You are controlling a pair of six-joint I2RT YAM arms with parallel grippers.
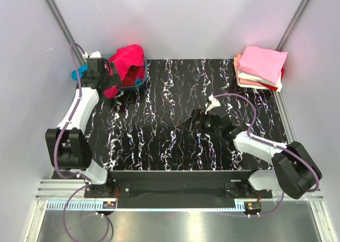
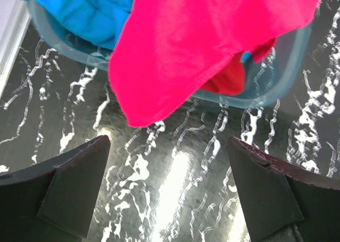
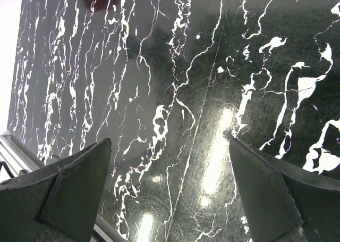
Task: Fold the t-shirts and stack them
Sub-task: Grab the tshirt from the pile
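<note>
A bright pinkish-red t-shirt hangs over the rim of the clear blue-tinted tub at the back left; it also shows in the left wrist view, draped over the tub wall beside a turquoise t-shirt and a dark red one. My left gripper is open and empty, just in front of the tub. A stack of folded t-shirts, pale pink on top, lies at the back right. My right gripper is open and empty over the mat's middle.
The black marbled mat covers the table. Grey walls stand on the left, the right and behind. A metal rail with the arm bases runs along the near edge.
</note>
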